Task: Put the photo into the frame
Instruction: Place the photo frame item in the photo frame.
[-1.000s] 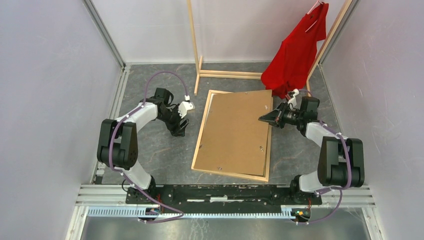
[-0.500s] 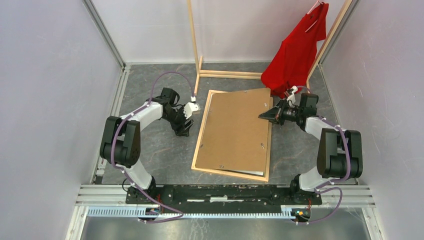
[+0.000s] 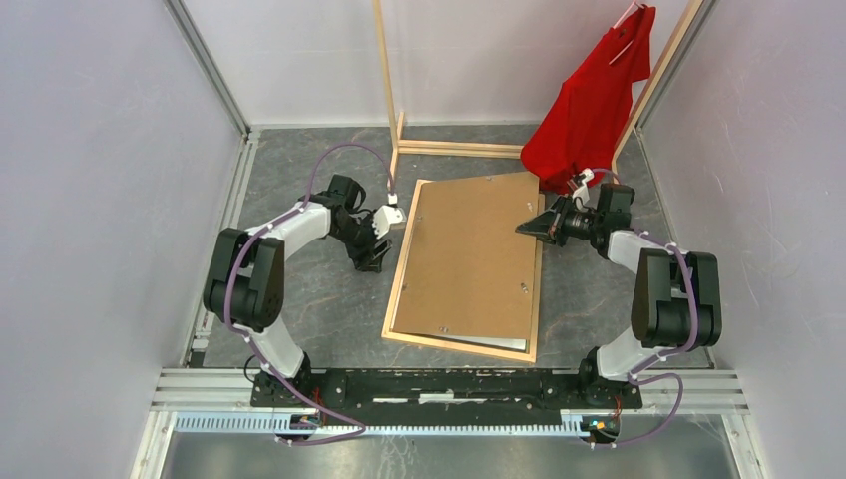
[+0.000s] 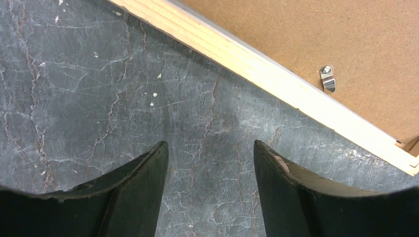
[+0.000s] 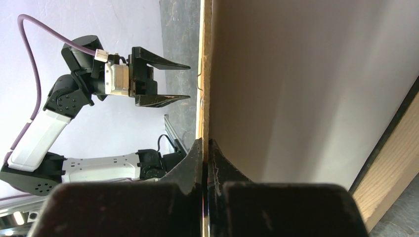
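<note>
Top external view: the frame (image 3: 398, 269) is laid flat on the table (image 3: 309, 299), mid-scene, and the board (image 3: 469, 259) is set askew over it, not seated. The board's right edge is pinched by the right gripper (image 3: 523, 229), jaws clamped tight on it. That hold is apparently meant to lift or steer the board into the opening. The left gripper (image 3: 374, 254) is held low just beside the frame's left rail, jaws apart, nothing in them; it is probably placed there to brace the frame against sliding. The photo cannot be picked out for certain; a pale strip (image 3: 496, 344) is shown under the board's near edge and may be it.

Left wrist view now: parted fingers are seen over bare table, the rail close ahead but not touched. A metal clip (image 4: 326, 78) is spotted by the board's edge.

Right wrist view: the thin board edge is caught between closed fingers, raised off the frame. A pale surface (image 5: 306, 89) is seen beside it. Whether that is the photo's back or the board's underside cannot be told.
</note>
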Robot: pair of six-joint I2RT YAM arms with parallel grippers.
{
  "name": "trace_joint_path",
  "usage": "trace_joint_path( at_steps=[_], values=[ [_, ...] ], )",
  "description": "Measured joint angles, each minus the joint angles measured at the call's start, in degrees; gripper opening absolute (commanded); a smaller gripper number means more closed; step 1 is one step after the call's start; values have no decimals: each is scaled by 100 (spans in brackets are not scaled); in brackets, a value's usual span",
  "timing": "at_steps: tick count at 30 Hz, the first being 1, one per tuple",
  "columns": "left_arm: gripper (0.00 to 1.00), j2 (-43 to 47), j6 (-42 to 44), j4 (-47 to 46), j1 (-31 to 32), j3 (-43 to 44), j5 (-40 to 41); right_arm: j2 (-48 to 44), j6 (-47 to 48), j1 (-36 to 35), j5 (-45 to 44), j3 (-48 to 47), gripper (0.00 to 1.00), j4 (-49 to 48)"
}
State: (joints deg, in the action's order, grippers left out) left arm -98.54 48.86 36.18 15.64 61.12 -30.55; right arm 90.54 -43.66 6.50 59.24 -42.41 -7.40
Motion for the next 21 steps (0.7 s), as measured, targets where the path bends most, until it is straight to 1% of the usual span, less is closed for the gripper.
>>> trace_joint_path(
  at_steps=[5, 11, 21],
  values=[
    [68, -31, -22, -35, 66, 0, 9, 39, -20, 0, 2, 24, 0, -81],
    [66, -44, -116, -232, 160, 0, 15, 42, -221, 0, 0, 310, 0, -328],
    [64, -302, -188, -485, 323, -7, 42, 46, -302, 15, 4, 411, 0, -413]
  ],
)
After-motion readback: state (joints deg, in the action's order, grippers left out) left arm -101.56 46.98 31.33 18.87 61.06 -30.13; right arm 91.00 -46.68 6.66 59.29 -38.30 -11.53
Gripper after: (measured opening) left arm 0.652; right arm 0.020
